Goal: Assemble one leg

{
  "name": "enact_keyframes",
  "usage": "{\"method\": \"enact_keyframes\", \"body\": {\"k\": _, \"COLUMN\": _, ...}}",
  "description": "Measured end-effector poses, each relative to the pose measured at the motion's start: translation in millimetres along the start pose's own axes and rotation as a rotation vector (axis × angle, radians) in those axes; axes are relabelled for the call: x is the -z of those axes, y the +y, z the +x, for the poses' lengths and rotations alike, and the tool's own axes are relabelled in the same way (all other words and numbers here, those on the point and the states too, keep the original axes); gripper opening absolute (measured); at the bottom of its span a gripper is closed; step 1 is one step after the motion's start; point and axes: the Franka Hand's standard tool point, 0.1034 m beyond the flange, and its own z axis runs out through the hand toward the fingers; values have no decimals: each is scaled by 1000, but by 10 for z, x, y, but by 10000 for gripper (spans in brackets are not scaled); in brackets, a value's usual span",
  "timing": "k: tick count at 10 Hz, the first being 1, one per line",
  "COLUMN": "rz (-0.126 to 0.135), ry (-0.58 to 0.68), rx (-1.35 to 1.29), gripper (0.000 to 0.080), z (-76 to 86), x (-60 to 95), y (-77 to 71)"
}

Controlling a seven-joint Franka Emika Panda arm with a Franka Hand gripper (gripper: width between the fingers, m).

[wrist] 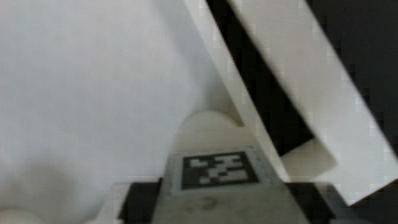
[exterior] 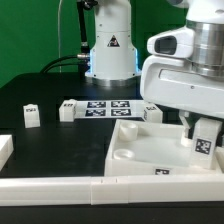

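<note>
End effector (exterior: 203, 140) grips a tagged leg (exterior: 204, 138) over the tray's (exterior: 135, 150) corner; seating appears in hand, with letting go of the leg next.

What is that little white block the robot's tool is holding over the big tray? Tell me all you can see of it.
The leg is a small white block that looks like plastic, with a black-and-white square tag on one face. It stands upright between the fingers of the tool, over the tray near a corner on the exterior view's right. In the wrist view its tag shows clearly. Whether its foot touches the tray cannot be told.
</note>
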Motion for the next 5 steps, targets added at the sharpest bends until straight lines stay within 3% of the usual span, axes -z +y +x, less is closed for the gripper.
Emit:
{"method": "enact_keyframes", "body": {"k": 4, "rz": -43, "ry": 20, "rx": -275, "gripper": 304, "z": 102, "x": 0, "y": 193}}
{"method": "enact_keyframes", "body": {"k": 5, "rz": -43, "ry": 20, "rx": -269, "gripper": 392, "z": 92, "x": -8, "y": 181}}
